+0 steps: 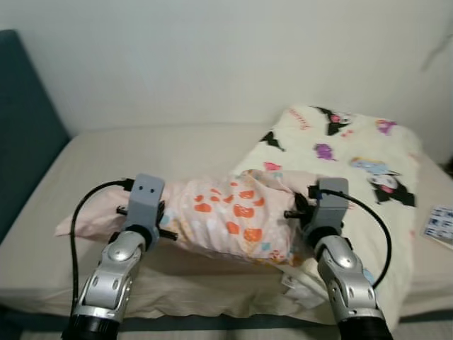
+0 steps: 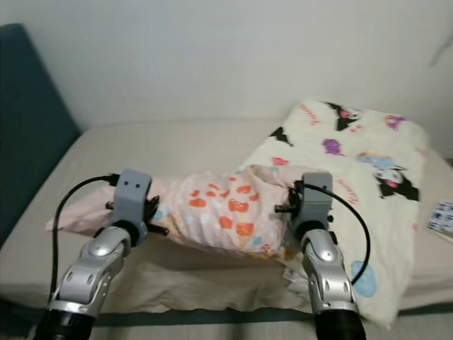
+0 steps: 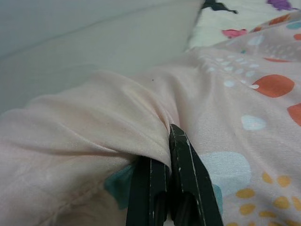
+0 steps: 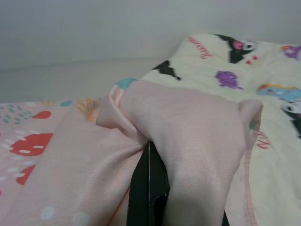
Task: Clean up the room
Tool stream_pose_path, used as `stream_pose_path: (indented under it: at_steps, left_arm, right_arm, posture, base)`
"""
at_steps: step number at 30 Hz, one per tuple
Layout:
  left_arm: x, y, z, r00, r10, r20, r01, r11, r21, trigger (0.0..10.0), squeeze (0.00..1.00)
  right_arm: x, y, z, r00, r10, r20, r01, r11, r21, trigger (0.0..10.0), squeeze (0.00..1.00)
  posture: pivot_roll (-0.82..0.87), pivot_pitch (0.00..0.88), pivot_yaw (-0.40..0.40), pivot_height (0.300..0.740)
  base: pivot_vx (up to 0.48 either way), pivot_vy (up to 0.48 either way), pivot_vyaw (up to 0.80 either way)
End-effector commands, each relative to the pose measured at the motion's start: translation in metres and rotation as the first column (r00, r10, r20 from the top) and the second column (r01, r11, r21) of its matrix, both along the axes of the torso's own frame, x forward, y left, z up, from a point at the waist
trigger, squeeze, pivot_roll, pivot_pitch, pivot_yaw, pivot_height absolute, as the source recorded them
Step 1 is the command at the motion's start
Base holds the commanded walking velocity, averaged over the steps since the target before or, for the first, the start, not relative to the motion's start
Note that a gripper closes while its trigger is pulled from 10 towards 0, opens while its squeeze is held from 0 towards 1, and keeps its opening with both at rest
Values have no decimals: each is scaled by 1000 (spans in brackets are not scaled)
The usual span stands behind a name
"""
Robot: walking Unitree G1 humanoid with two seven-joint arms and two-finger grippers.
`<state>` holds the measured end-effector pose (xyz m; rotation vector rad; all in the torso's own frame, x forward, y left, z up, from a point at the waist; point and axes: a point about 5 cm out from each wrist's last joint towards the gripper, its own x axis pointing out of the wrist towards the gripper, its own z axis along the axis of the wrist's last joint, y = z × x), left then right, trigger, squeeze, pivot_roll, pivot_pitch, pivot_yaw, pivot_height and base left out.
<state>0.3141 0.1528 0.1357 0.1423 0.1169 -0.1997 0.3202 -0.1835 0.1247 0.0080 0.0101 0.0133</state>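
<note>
A pink pillow (image 1: 226,216) with orange and teal prints is held up above the front of the bed, stretched between my two arms. My left gripper (image 3: 165,155) is shut on a fold of the pillow's pink cloth (image 3: 108,127) near its left end. My right gripper (image 4: 149,165) is shut on the pillow's right end, where the pink cloth (image 4: 193,132) drapes over the black fingers (image 4: 146,188). The pillow's right part is held up in front of a cream cartoon-print blanket (image 1: 354,156).
The bed's beige sheet (image 1: 156,149) runs back to a white wall. A dark teal headboard (image 1: 21,120) stands at the left. A small printed card (image 1: 442,223) lies at the bed's right edge. The blanket hangs over the front edge (image 1: 368,283).
</note>
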Motion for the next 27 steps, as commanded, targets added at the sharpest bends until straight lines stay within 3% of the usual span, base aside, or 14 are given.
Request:
stream_pose_path:
  at_steps: [1,15,18,27]
  left_arm:
    - [2,-3,8,999,-21,46,21,1000,-5,10000,0]
    - [4,-5,9,998,-31,52,30,999,17,10000,0]
    - [4,-1,2,1000,22,21,-23,999,37,10000,0]
    - [1,0,-1,999,30,12,-30,999,23,10000,0]
  right_arm:
    - [2,7,13,997,24,73,-24,1000,0,10000,0]
    - [0,4,12,997,10,77,-10,1000,6,10000,0]
    - [1,10,7,998,56,38,-56,998,-8,10000,0]
    - [1,17,0,995,99,-1,-99,995,-23,10000,0]
  posture:
    - [-29,109,23,740]
    - [-27,117,19,740]
    - [-29,122,15,740]
    - [-18,170,5,740]
  base:
    - [0,0,0]
    - [0,0,0]
    - [0,0,0]
    - [0,0,0]
